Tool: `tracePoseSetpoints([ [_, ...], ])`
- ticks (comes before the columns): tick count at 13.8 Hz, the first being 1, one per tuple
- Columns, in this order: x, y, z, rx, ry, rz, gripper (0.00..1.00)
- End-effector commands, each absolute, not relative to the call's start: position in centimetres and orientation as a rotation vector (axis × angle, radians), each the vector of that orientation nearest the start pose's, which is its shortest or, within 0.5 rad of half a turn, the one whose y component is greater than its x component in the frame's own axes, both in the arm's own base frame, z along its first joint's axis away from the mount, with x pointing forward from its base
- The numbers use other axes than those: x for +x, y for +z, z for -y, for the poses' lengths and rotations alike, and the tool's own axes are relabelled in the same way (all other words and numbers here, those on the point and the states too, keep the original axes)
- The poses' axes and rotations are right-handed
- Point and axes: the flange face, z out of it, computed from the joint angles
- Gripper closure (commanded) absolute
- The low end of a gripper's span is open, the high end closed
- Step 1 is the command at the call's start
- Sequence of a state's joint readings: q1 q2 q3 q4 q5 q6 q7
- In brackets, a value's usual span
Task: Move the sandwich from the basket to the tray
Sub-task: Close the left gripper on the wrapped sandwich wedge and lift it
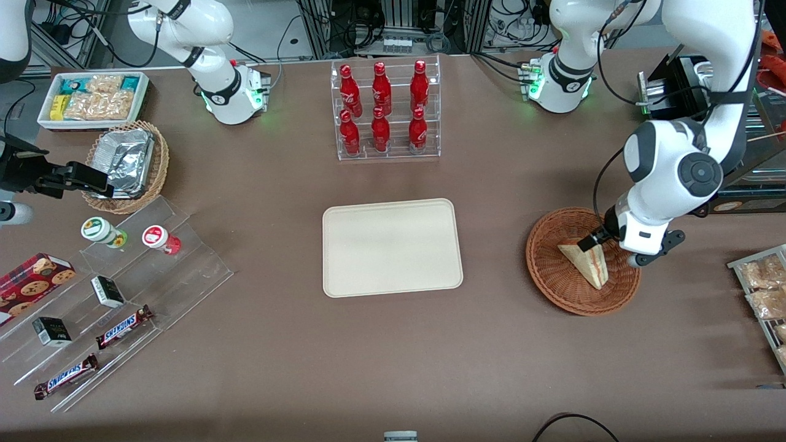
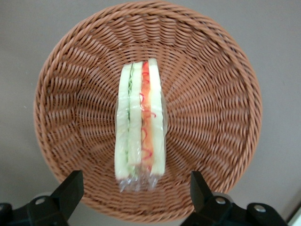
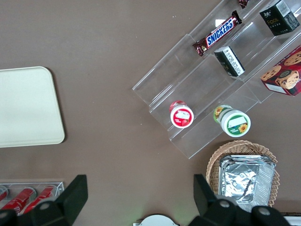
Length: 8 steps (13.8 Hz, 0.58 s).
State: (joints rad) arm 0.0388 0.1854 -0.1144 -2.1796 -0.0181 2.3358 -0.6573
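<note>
One sandwich [image 1: 586, 264] lies in the single reddish-brown basket [image 1: 546, 273], cut side up, its layers showing clearly from the wrist. The gripper [image 2: 136, 188] hangs just above it with its two fingers [image 2: 70, 188] spread wide, touching nothing. One cream tray [image 1: 392, 247] sits bare nearby, nearer than six red bottles [image 1: 382, 107].

Reddish-brown woven basket [image 2: 216, 94]; pale bread sandwich [image 2: 141, 122] with green, orange and red filling stripes. Cream-beige tray [image 1: 392, 247] on dull brown tabletop [image 1: 393, 356]. Black-fingered tool [image 2: 134, 190] over the basket. Red bottles [image 1: 382, 107] in clear rack.
</note>
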Motion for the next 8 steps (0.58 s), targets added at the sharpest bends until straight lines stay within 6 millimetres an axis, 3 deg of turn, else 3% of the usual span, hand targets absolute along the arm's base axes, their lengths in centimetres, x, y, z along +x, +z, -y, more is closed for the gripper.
tracePoseSetpoints([
  [1, 55.5, 29.4, 4.4, -3.004, 0.049, 1.026, 0.00],
  [8, 55.6, 26.0, 4.4, -2.999, 0.082, 1.025, 0.00],
])
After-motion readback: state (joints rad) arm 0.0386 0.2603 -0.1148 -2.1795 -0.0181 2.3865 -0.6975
